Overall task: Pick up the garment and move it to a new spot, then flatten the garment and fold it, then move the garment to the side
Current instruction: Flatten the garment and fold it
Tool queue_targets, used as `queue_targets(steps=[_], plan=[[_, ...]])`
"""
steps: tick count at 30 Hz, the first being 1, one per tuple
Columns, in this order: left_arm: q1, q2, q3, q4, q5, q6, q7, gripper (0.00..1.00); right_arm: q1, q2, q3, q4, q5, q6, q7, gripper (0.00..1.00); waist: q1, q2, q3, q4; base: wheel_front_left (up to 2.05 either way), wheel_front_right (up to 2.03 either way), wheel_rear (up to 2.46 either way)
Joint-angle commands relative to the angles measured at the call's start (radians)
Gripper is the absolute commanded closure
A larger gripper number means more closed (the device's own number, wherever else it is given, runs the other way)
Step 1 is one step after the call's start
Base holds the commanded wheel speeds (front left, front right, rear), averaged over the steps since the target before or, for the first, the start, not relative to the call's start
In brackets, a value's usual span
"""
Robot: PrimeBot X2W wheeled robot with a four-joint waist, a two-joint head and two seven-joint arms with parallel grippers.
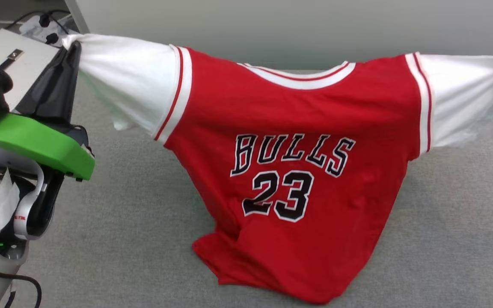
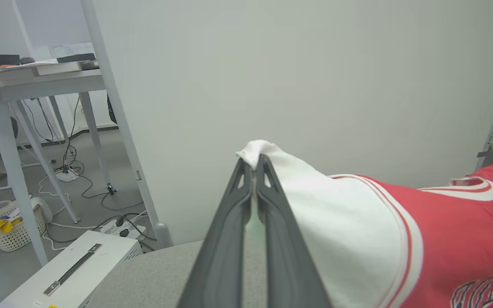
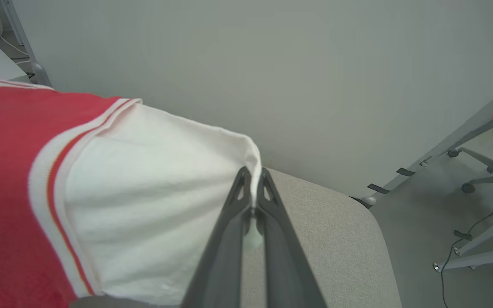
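Grey padded surface (image 1: 122, 222) carries the crumpled hem of the garment (image 1: 298, 128), which hangs front-out between the left gripper (image 2: 253, 164) and right gripper (image 3: 253, 173), each clamped fully shut on only a white sleeve tip, so uneven tension risks a cuff slipping free close to the pale wall (image 2: 315, 64).

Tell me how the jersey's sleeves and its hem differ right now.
The sleeves are white; the hem is red. The sleeves are stretched out sideways in the air; the hem lies rumpled on the grey surface. The left tool and right tool are each shut on a sleeve end; nothing grips the hem. Both belong to one jersey.
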Motion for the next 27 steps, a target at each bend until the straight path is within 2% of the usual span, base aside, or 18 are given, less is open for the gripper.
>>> queue_targets(steps=[1,8,17,22,23,27], plan=[[-0.014,0.003,0.013,-0.009,0.013,0.008,-0.024,1.00,-0.025,-0.011,-0.009,-0.008,0.015,-0.001,-0.010,1.00,0.0001,0.0114,-0.060,-0.032,0.00,0.00,0.00],[-0.020,0.004,0.064,-0.026,0.019,0.022,-0.095,1.00,-0.062,-0.062,-0.040,-0.047,0.035,-0.001,-0.035,1.00,0.0001,0.0114,-0.094,-0.049,0.00,0.00,0.00],[-0.042,0.016,0.112,-0.017,0.004,0.014,-0.133,1.00,-0.130,-0.067,-0.063,-0.060,0.066,-0.001,-0.040,1.00,0.0001,0.0114,-0.060,-0.067,0.00,0.00,0.00],[-0.123,0.028,0.125,0.019,-0.002,-0.018,-0.124,1.00,-0.226,-0.073,-0.066,-0.028,0.075,-0.001,-0.049,1.00,0.0001,0.0114,0.014,-0.073,0.00,0.00,0.00],[-0.195,0.043,0.125,0.056,-0.004,-0.048,-0.100,1.00,-0.308,-0.080,-0.055,0.008,0.067,-0.001,-0.061,1.00,0.0001,0.0114,0.074,-0.081,0.00,0.00,0.00],[-0.333,0.061,0.124,0.123,0.006,-0.095,-0.068,1.00,-0.451,-0.082,-0.032,0.069,0.055,-0.001,-0.080,1.00,0.0001,0.0114,0.183,-0.094,0.00,0.00,0.00]])
